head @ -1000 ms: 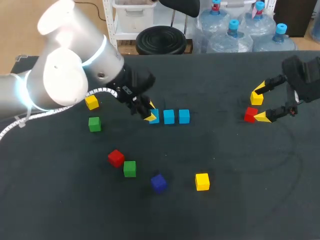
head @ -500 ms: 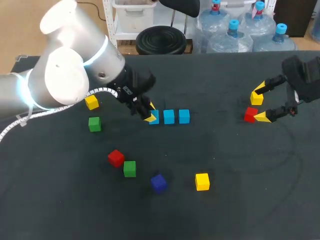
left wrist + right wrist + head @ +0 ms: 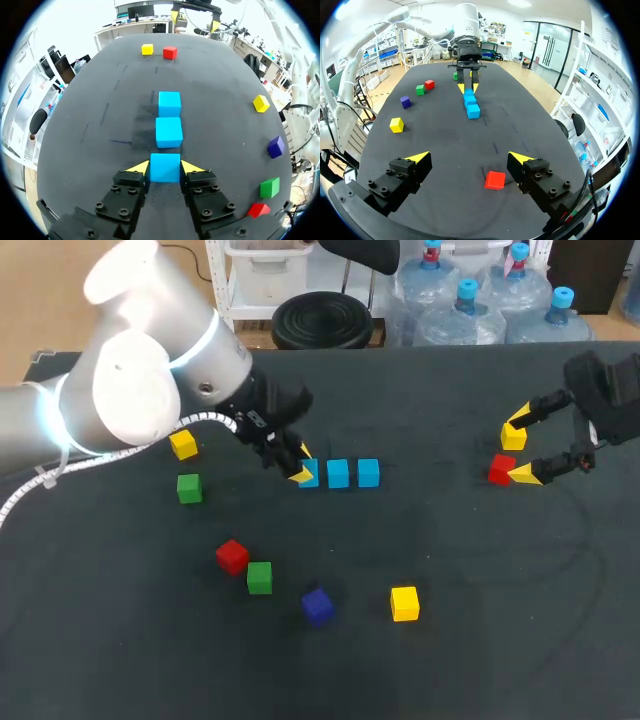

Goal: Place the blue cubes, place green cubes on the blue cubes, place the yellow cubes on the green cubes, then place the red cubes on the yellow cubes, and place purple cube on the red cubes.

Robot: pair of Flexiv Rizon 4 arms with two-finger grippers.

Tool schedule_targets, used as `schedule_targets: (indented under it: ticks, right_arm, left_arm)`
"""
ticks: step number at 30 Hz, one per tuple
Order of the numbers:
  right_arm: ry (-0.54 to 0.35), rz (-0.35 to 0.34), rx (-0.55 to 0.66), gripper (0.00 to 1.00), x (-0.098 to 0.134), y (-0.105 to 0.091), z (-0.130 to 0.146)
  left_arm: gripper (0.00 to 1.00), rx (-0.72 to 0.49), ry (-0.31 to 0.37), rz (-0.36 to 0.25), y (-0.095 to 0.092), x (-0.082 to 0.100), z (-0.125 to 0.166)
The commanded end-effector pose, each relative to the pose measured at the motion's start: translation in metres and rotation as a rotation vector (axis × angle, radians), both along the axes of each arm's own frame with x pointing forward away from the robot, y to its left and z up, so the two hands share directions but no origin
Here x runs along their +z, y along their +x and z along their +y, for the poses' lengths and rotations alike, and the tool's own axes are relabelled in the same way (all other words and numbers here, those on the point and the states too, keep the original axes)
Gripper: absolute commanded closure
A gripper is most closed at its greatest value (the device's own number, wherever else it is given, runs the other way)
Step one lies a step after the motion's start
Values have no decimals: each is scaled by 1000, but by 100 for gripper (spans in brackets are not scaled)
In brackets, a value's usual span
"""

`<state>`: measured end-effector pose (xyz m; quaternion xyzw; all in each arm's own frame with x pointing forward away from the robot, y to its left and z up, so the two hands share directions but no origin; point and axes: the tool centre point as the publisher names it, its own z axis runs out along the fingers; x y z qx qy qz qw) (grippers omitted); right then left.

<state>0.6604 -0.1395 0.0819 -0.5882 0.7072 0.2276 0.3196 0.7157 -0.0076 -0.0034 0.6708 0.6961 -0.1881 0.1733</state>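
Three blue cubes lie in a row on the black table; the nearest blue cube (image 3: pixel 165 167) (image 3: pixel 308 475) sits between my left gripper's (image 3: pixel 166 167) (image 3: pixel 301 466) yellow tips, which press on both its sides. The other two blue cubes (image 3: pixel 338 473) (image 3: pixel 368 472) continue the line ahead of it. My right gripper (image 3: pixel 470 158) (image 3: pixel 520 446) hangs wide open at the right, above a red cube (image 3: pixel 495 180) (image 3: pixel 500 469) and a yellow cube (image 3: pixel 513 437). Loose elsewhere are green cubes (image 3: pixel 189 487) (image 3: pixel 259 577), a red cube (image 3: pixel 232 556), a purple cube (image 3: pixel 317 605) and yellow cubes (image 3: pixel 183 445) (image 3: pixel 404 603).
My left arm's white elbow (image 3: pixel 130 350) and its cable (image 3: pixel 30 490) overhang the table's left side. Bare black table (image 3: pixel 450 540) stretches between the blue row and the right gripper, and along the front right.
The left arm's elbow has drifted slightly up and to the right; both grippers and all the cubes stay where they were.
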Motion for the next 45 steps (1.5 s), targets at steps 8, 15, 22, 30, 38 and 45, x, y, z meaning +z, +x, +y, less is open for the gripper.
schedule_targets:
  ticks: [8,15,22,30,38,45]
  right_arm:
    - [0,0,0,0,0,0,0]
    - [0,0,0,0,0,0,0]
    - [0,0,0,0,0,0,0]
    - [0,0,0,0,0,0,0]
    - [0,0,0,0,0,0,0]
    - [0,0,0,0,0,0,0]
  left_arm:
    - [100,-4,8,10,0,0,-1]
    - [100,-1,13,14,-3,-1,0]
    - [100,-2,21,20,-3,-2,-1]
    - [87,-1,25,25,-3,-3,-2]
    - [34,-2,34,34,-3,-3,-3]
    - [44,0,34,37,-3,-3,-2]
